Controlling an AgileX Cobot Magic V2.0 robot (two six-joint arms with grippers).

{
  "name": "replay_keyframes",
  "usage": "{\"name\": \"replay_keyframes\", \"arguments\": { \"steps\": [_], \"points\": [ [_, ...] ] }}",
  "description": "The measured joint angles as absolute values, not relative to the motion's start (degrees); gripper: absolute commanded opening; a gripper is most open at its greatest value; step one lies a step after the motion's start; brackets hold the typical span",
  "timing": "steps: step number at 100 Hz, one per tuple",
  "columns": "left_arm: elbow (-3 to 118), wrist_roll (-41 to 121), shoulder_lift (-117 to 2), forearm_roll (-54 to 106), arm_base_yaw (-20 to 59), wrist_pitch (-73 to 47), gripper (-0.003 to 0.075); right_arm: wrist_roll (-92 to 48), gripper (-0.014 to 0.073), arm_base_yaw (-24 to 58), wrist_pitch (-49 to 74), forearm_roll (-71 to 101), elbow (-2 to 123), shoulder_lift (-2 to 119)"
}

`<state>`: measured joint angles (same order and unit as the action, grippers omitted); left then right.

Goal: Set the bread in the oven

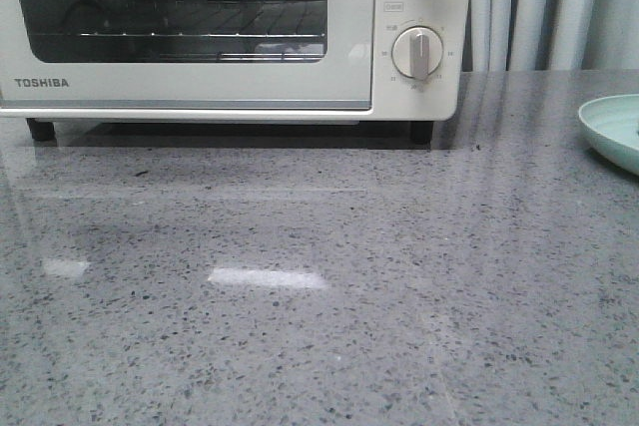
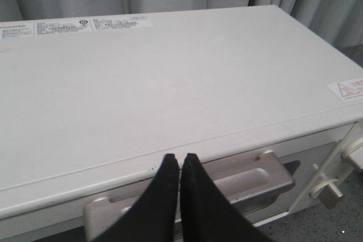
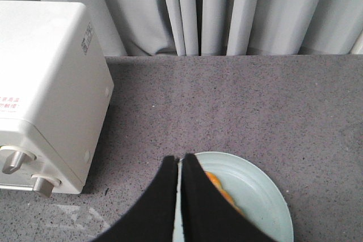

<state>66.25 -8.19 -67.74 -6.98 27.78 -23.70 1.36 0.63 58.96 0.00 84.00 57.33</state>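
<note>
front view: oven [image 1: 230, 32] door closed, far left on surface [image 1: 319, 286]
left gripper [image 2: 180, 162]: fingers together, over oven handle [image 2: 238, 179]
right gripper [image 3: 180, 165]: fingers together, over plate [image 3: 261, 196] with bread [image 3: 218, 188]

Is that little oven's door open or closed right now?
Closed. The oven door stands upright and flush with its front, and the handle sits against the top edge.

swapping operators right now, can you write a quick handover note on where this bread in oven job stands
Left gripper: shut, empty, poised above the grey door handle of the cream-white TOSHIBA toaster oven.
Right gripper: shut, empty, above the pale green round plate.
Golden-brown glossy bread: on that plate, right of the oven, mostly hidden behind the fingers.
Oven door: closed; wire rack looks bare through the glass.
Done: nothing visible yet.
Left: open the door, pick up the bread, set it on the rack.
</note>
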Motion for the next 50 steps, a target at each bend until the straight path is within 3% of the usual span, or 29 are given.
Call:
{"name": "replay_keyframes", "arguments": {
  "steps": [50],
  "points": [
    [65.1, -7.2, -72.3, -4.6, 27.9, -25.9, -0.0021, 1.4, -0.0019, 0.7, 59.5, 0.0, 84.0, 57.3]
  ]
}}
